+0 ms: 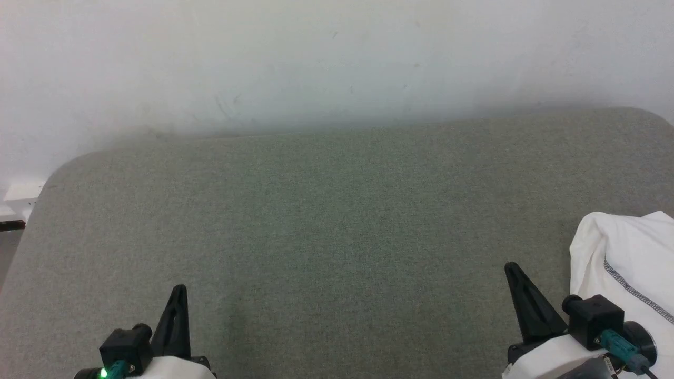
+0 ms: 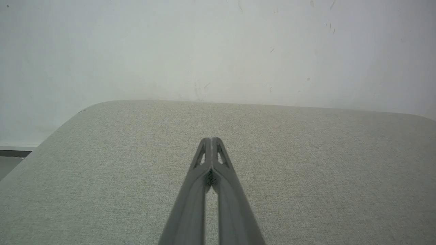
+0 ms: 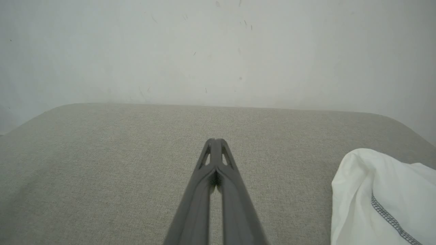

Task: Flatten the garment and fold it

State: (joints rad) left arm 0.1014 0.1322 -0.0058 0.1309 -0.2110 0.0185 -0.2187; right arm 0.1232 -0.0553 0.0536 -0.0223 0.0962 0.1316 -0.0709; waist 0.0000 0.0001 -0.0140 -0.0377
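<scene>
Fabric lies bunched at the lower right of the head view: the garment (image 1: 624,247), white and thin, probably light, limp and stretchy, sits on the grey padded table (image 1: 337,221) just beside my right gripper (image 1: 512,271). That gripper and my left gripper (image 1: 179,292), at lower left, have their fingers pressed together on nothing. I'd pinch an edge near the speckled stitching (image 1: 634,295), where the cloth should slip least.
</scene>
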